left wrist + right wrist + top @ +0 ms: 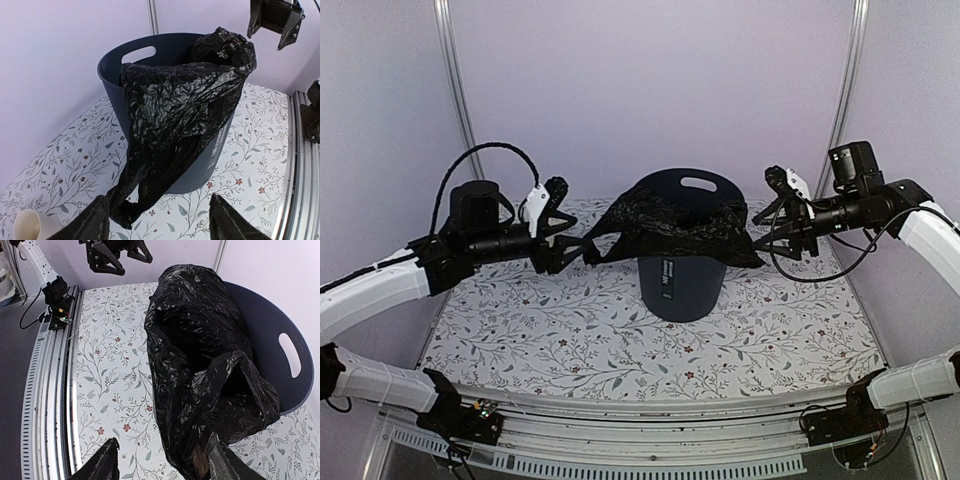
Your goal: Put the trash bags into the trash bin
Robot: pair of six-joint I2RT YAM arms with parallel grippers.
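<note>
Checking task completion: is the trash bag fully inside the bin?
No, the left wrist view shows the trash bag draped over the rim of the bin and hanging down its outer wall.

Bright, soft, even light from overhead, faint shadow around the bin [682, 290] on the bench [550, 335], small glints across the glossy black bag [175, 115], fingers [87, 225] of the left claw [157, 222] dark and slightly soft, rail lines bowed at the top view's lower edge.
</note>
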